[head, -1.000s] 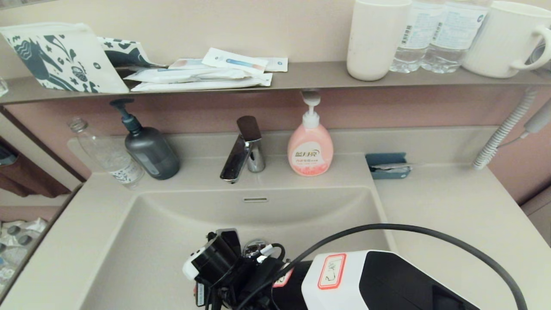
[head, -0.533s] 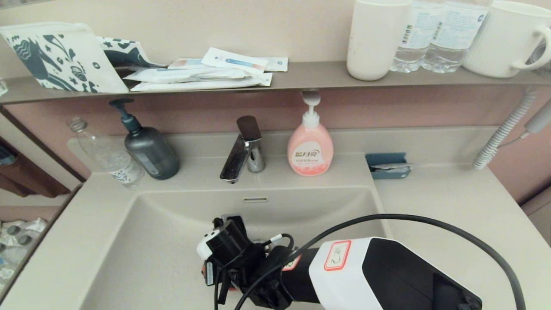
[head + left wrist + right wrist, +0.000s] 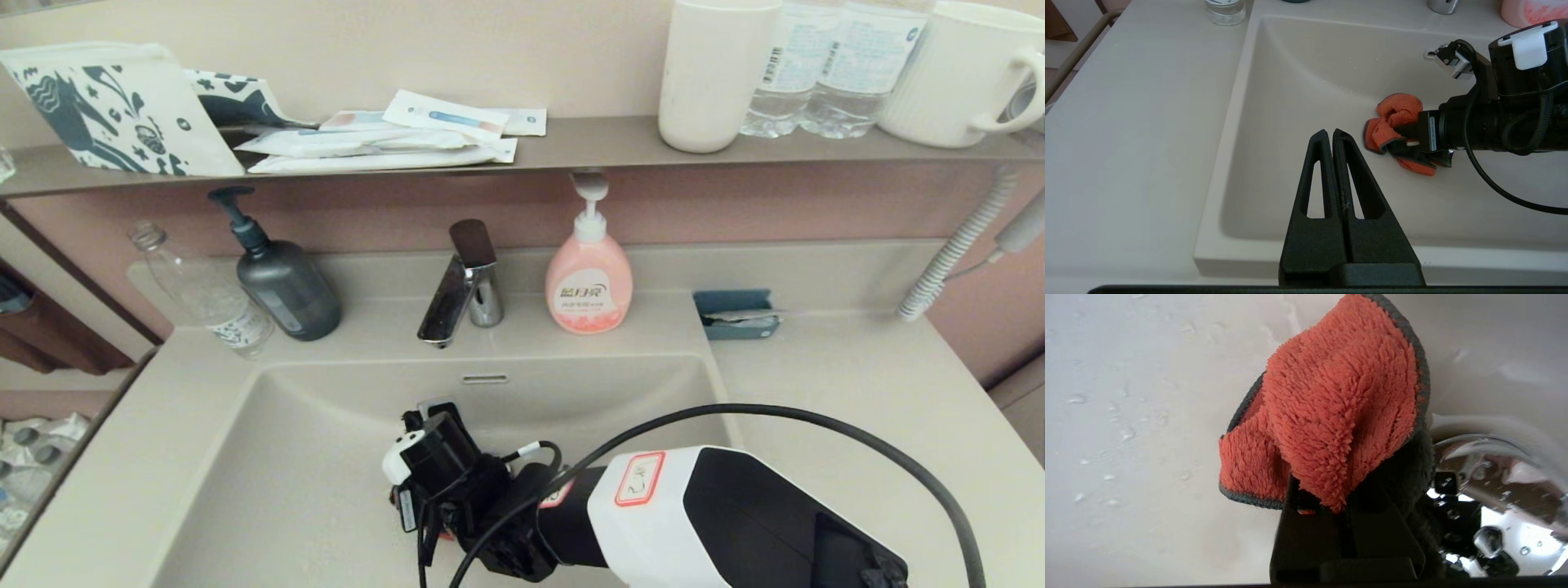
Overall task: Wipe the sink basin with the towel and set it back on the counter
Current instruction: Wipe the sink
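Observation:
The beige sink basin (image 3: 310,457) holds my right arm, which reaches down to its floor. My right gripper (image 3: 1340,500) is shut on the red-orange towel (image 3: 1339,396), whose dark grey reverse (image 3: 1404,477) folds beside the fingers. The towel (image 3: 1392,118) is bunched against the wet basin floor (image 3: 1306,81). The chrome drain plug (image 3: 1494,490) lies right next to it. In the head view the wrist hides both towel and drain. My left gripper (image 3: 1329,132) hangs shut and empty above the basin's front edge. The counter (image 3: 833,392) spreads to the right of the basin.
Behind the basin stand the faucet (image 3: 461,286), a pink soap bottle (image 3: 588,282), a dark pump bottle (image 3: 286,282) and a clear bottle (image 3: 208,298). A small blue tray (image 3: 735,314) sits on the counter. The shelf (image 3: 588,143) above carries cups, bottles and a patterned pouch (image 3: 106,110).
My right wrist has slid to the right and slightly toward the back of the basin with the towel. It now covers the drain plug that showed in the head view a second ago.

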Controlling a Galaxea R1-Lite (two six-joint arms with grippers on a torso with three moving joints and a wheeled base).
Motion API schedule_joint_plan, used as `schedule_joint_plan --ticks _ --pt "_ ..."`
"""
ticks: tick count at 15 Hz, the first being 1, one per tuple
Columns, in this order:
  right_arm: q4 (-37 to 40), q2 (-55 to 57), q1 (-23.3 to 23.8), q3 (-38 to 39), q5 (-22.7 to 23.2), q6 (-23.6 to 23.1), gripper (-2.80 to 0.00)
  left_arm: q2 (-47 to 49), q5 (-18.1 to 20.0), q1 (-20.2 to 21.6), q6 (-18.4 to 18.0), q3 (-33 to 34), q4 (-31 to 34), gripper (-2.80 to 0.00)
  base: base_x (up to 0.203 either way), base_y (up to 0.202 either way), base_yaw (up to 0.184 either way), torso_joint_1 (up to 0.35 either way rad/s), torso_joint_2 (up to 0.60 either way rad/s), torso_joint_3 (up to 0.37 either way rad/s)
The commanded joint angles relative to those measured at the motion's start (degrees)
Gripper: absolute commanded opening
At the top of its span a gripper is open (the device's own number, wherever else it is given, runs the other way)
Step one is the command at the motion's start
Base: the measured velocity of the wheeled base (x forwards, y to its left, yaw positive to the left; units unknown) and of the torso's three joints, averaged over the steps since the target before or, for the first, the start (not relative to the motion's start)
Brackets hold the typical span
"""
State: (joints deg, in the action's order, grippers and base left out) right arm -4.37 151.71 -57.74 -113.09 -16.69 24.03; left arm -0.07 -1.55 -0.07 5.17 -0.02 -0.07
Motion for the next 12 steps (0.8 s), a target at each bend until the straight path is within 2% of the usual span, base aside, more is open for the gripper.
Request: schedule_joint_plan --ticks 1,3,6,9,12 --pt "-0.1 0.3 0.5 0.1 -0.4 -0.1 -2.8 0.1 0.0 0.0 0.0 0.0 0.0 -2.8 0.0 0.0 0.0 0.0 0.0 0.0" --pt "-3.7 1.0 1.4 0.1 -0.9 -0.7 -2.8 0.1 0.0 0.0 0.1 0.0 0.0 -2.8 0.0 0.0 0.0 0.0 0.0 0.0" --pt "-3.7 1.1 2.8 0.1 -2.5 -0.7 -2.8 0.1 0.0 0.0 0.1 0.0 0.0 -2.8 0.0 0.0 0.0 0.0 0.0 0.0" --pt "-0.7 0.9 3.2 0.2 -4.8 -0.4 -2.8 0.1 0.0 0.0 0.1 0.0 0.0 -2.8 0.0 0.0 0.0 0.0 0.0 0.0" --pt "3.4 -0.8 3.5 0.3 -5.4 2.5 -2.8 0.1 0.0 0.0 0.1 0.0 0.0 -2.8 0.0 0.0 0.0 0.0 0.0 0.0"
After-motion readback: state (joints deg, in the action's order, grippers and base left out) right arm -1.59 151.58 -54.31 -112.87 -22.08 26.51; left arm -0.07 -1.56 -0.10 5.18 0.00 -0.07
